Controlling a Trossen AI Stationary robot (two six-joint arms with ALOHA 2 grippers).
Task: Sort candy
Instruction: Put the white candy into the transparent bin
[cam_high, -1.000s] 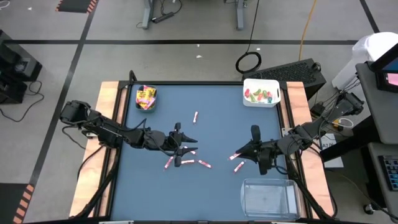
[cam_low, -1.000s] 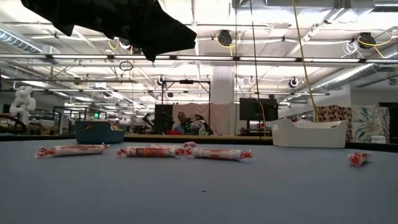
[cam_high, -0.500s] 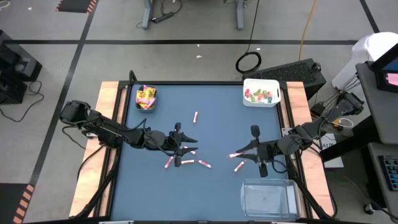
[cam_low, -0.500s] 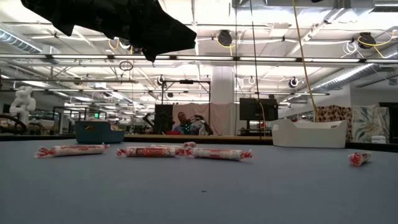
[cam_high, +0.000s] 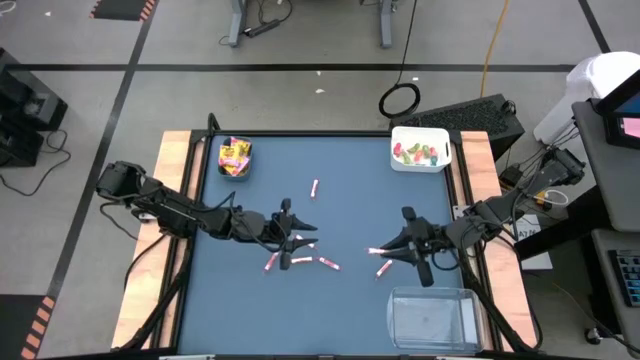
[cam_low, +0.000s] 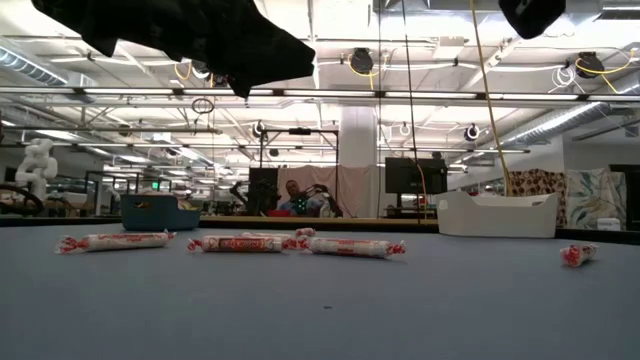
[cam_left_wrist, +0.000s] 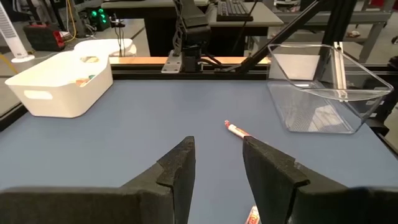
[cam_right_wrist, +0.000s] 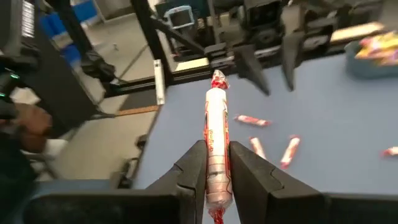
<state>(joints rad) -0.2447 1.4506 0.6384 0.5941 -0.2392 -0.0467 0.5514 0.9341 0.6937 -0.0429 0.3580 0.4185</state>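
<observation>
Since a second ago the right gripper (cam_high: 392, 250) has turned, jaws clamping a pink-white candy stick (cam_right_wrist: 216, 139) above the tabletop (cam_high: 350, 160). Left gripper (cam_high: 305, 232) hovers, jaws narrowly parted, over scattered sticks (cam_high: 300, 256).

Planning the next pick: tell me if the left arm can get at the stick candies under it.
Probably yes. The left gripper hovers open right over the stick candies, with bare table around them. The right gripper, holding its own stick, stays off to the side.

Pink-white striped candy sticks (cam_high: 328, 264), blue table (cam_high: 350, 210), white bin (cam_high: 421, 148), teal bin (cam_low: 158, 212), clear bin (cam_high: 432, 320)
</observation>
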